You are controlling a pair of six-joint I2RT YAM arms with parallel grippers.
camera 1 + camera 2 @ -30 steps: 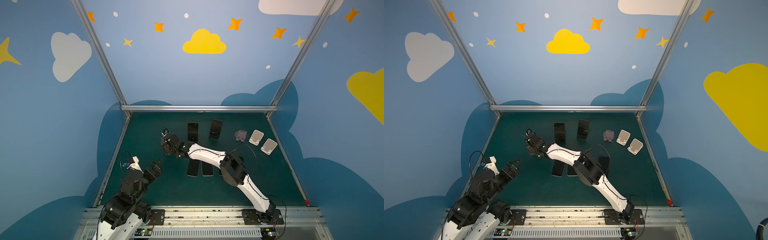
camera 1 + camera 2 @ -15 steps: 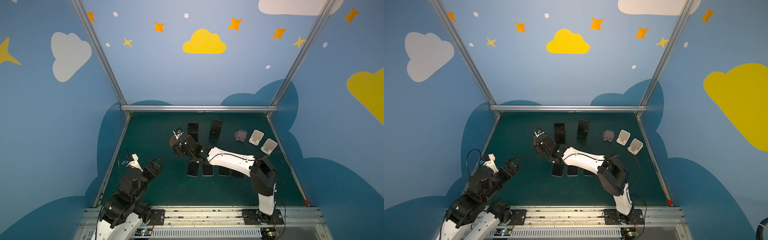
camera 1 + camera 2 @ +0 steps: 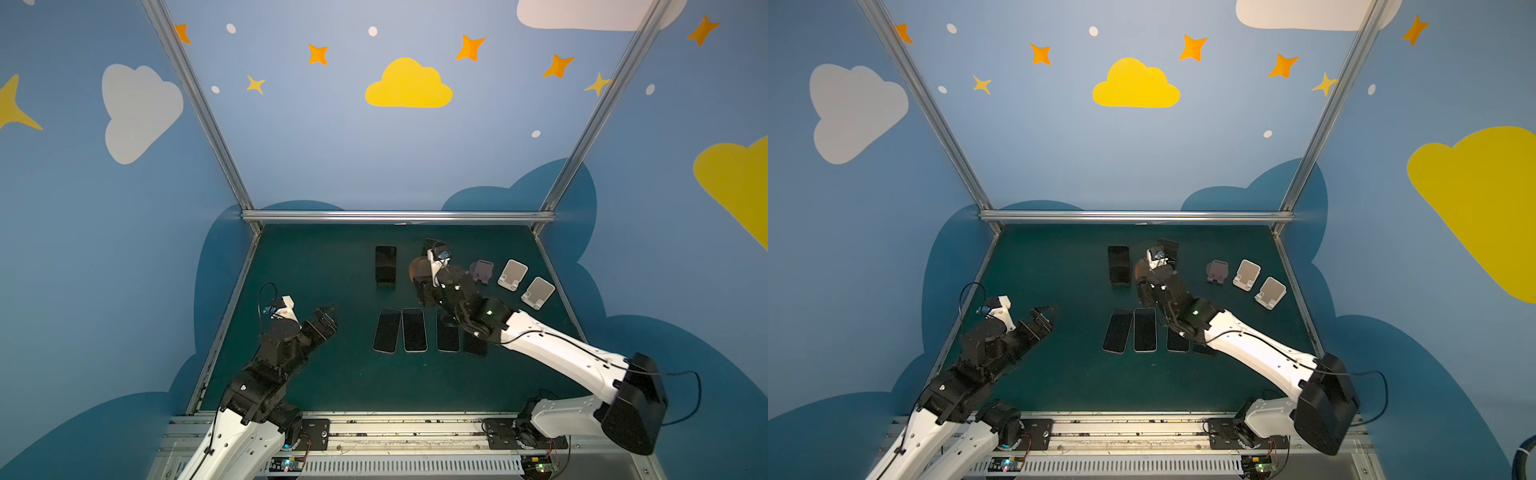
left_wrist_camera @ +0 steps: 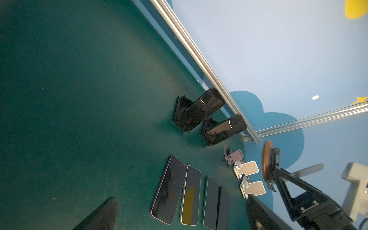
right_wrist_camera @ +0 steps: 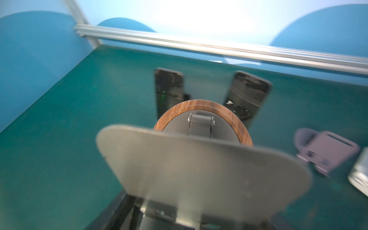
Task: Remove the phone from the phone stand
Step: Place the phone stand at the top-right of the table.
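The left gripper (image 3: pixel 326 316) hangs spread, empty, over the desk (image 3: pixel 316 266). At the back a phone (image 3: pixel 385 266) leans on a black stand (image 3: pixel 385 285), top toward the rear rail (image 3: pixel 395 216); four flat phones (image 3: pixel 414 329) lie nearer. The right gripper (image 3: pixel 424 282) pinches a wood-rimmed stand (image 5: pixel 203 169), its grey plate clearest in the right wrist view, half hiding a second propped phone (image 4: pixel 224 129), whole in the left wrist view. Three bare stands (image 3: pixel 513 274) sit rightmost.

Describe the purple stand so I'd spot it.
On the green table, look at the far right corner, where three empty stands sit in a row. The purple stand is the end one nearest the middle; the other stands are white.
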